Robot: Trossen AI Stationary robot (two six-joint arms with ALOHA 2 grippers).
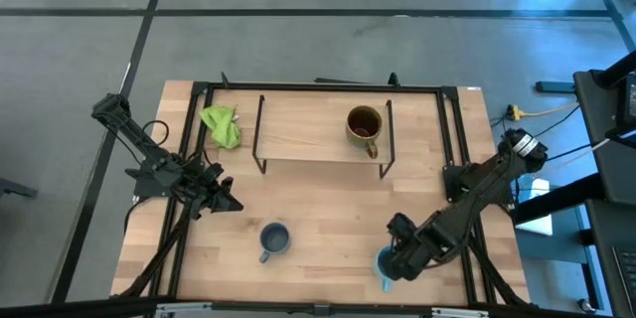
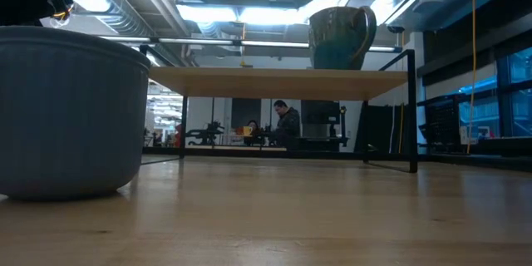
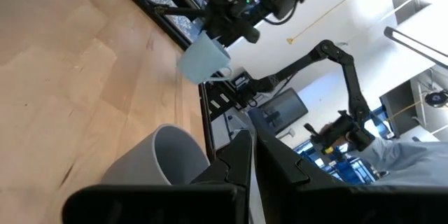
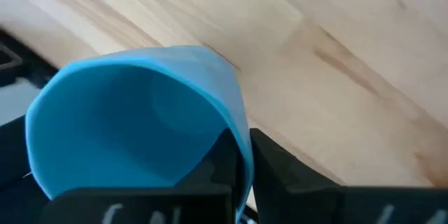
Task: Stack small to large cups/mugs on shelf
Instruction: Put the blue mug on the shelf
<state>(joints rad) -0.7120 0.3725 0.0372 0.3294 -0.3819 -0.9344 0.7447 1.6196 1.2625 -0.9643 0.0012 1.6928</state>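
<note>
The sky-blue mug point(image 4: 140, 119) sits pinched at its rim between the fingers of the right hand point(image 1: 390, 263), one finger inside the cup and one outside (the wall shows clamped in the right wrist view), and in the left wrist view it appears off the desk point(image 1: 328, 219), near the front right corner. Beside that hand, toward the middle of the front edge, the small grey-blue mug point(image 1: 273, 239) stands upright on the desk with its handle pointing to the front. Farther back from the right hand, the brown-olive mug point(image 1: 365, 127) stands upright on the right part of the shelf point(image 1: 298, 134), a light board on thin black legs. The left hand point(image 1: 224, 199) hangs over the left side of the desk with its fingers drawn together and nothing between them, the grey-blue mug near it. A crumpled green cloth point(image 1: 222, 125) lies behind the left hand, just beside the shelf's left end.
</note>
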